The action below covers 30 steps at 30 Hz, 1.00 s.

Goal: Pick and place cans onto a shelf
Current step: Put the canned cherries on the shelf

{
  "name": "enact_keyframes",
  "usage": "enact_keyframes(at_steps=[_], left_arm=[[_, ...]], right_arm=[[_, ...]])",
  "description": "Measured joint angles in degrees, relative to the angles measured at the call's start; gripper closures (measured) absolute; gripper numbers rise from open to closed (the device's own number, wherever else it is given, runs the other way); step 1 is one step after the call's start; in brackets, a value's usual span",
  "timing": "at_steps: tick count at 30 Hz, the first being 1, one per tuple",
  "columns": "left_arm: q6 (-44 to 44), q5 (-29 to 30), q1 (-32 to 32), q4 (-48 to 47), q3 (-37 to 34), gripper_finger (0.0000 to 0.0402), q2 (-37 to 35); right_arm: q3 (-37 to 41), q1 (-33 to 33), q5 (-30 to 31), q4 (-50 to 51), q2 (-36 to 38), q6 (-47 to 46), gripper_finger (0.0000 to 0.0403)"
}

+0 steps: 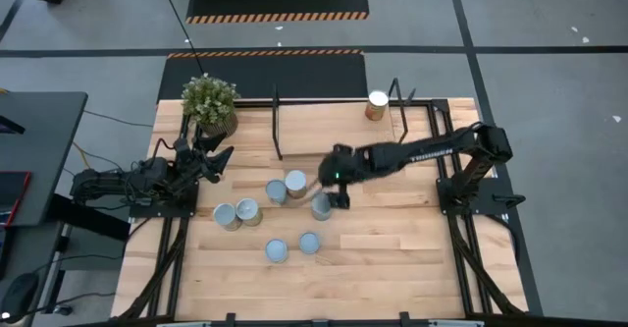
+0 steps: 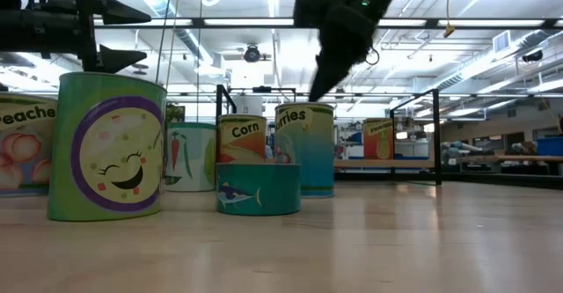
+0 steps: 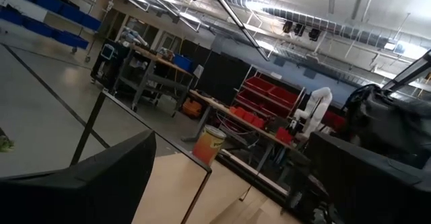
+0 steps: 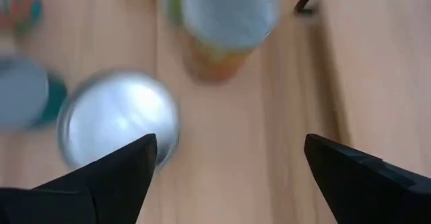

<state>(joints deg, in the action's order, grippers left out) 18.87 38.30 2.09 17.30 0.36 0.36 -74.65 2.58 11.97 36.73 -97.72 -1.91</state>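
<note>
From above I see the plank table (image 1: 392, 258) filling the middle of the floor, with the shelf (image 1: 339, 126) along its far edge — a lighter board framed by thin black posts. My right arm reaches in from its base on the right side, stretched low across the table toward the centre, and the right gripper (image 1: 334, 197) hangs over the cluster of cans there; from its wrist I look straight down between two dark fingers (image 4: 114, 177) spread wide apart, nothing between them, with a silver-topped can (image 4: 118, 120) under one finger and an orange-sided can (image 4: 225, 22) just beyond. My left arm waits at the left edge near the potted plant (image 1: 209, 101), its left gripper (image 1: 211, 158) raised off the boards and the fingers parted, gripping nothing; its wrist camera looks out across the shelf into the room. One can (image 1: 377, 104) already stands on the shelf at the far right end, well apart from the rest. On the table I count seven more: three close together under the right gripper, a pair (image 1: 236, 213) to their left touching each other, and two (image 1: 292, 246) nearer the front edge. At table height, the smiling green can (image 2: 106, 148) looms nearest — the corn can (image 2: 242, 139) sits behind a short tuna tin (image 2: 258, 188).
</note>
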Motion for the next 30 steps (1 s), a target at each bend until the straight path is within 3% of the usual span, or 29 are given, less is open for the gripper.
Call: enact_keyframes(at_steps=[4,11,19,30], left_arm=[[0.0,0.0,0.0,0.0,0.0,0.0005,0.0],[0.4,0.0,0.0,0.3,0.0,0.0005,0.0],[0.4,0.0,0.0,0.6,0.0,0.0005,0.0],[0.5,0.0,0.0,0.8,0.0,0.0005,0.0]], right_arm=[[0.0,2.7,5.0,6.1,0.4,-2.6,0.0022],[2.7,5.1,-0.5,9.1,-0.8,-8.2,0.0023],[9.9,7.9,-1.6,-7.0,-0.7,-14.9,0.0023],[15.6,9.9,4.9,-25.2,-0.7,-19.6,0.0022]])
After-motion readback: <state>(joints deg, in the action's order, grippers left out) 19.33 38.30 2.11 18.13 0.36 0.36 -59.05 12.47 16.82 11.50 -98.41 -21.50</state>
